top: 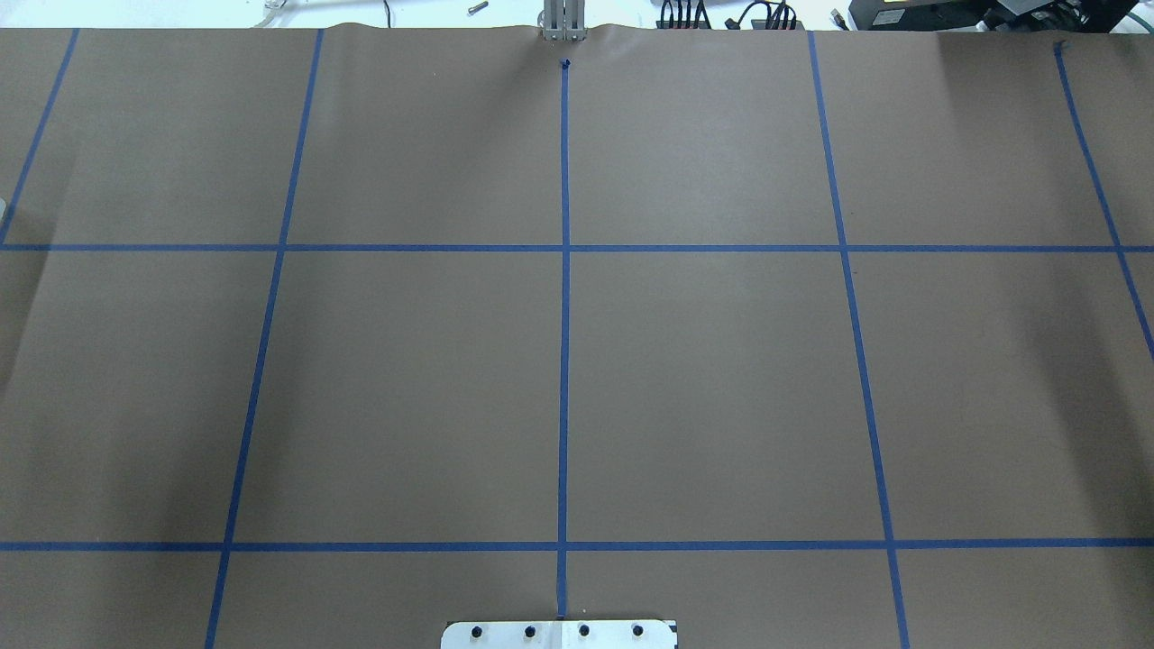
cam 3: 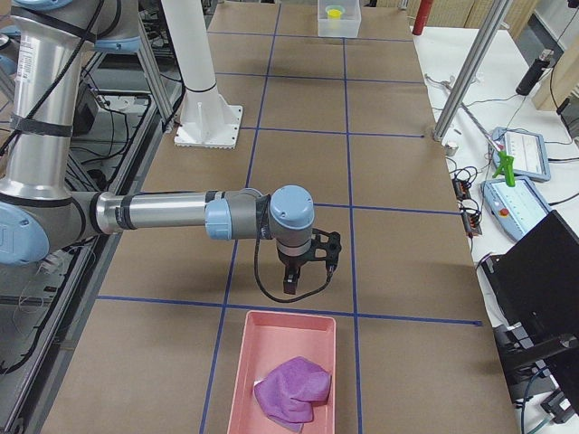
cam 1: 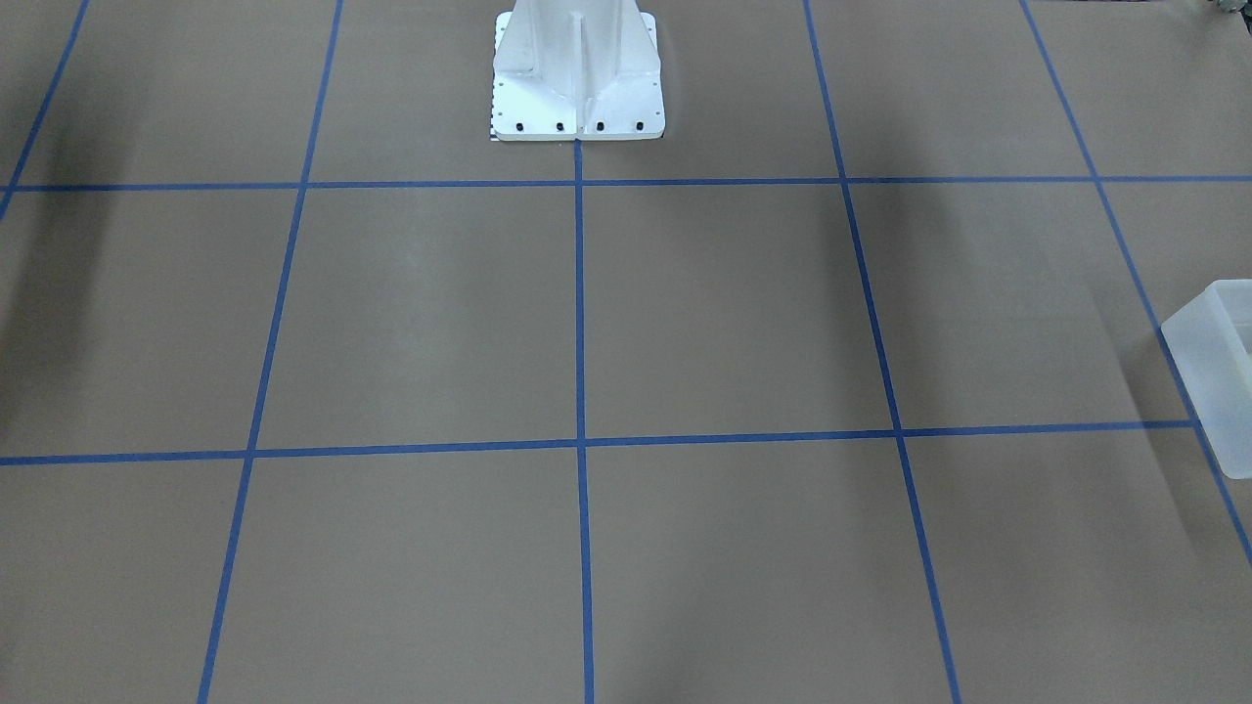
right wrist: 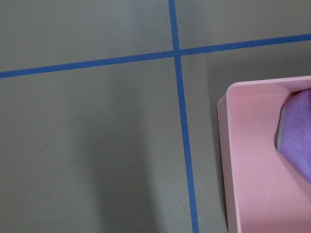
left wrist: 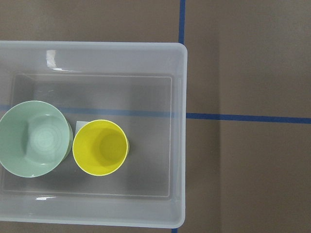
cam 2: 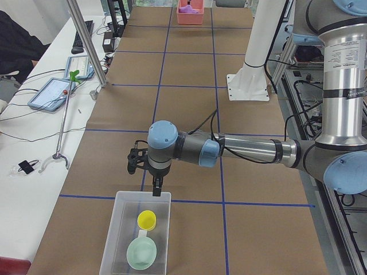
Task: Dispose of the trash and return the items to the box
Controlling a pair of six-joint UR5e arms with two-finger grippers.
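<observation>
The frosted white box (left wrist: 179, 131) stands at the table's end on my left side; it also shows in the exterior left view (cam 2: 120, 229) and, far off, in the exterior right view (cam 3: 338, 20). One corner of the box (cam 1: 1218, 372) shows in the front-facing view. The mint-green bowl (left wrist: 34, 138) and the yellow cup (left wrist: 100, 147) stand upright side by side inside it, as the exterior left view shows for the bowl (cam 2: 141, 252) and cup (cam 2: 147, 219). My left gripper (cam 2: 155, 189) hangs over the box's rim toward mid table. My right gripper (cam 3: 289, 282) hangs just short of a pink tray. I cannot tell whether either is open.
The pink tray (cam 3: 271, 339) at the table's right end holds a crumpled purple cloth (cam 3: 291, 391); the tray (right wrist: 252, 160) and cloth (right wrist: 297, 131) also show in the right wrist view. The white robot pedestal (cam 1: 577, 73) stands at mid table. Blue tape lines grid the brown paper.
</observation>
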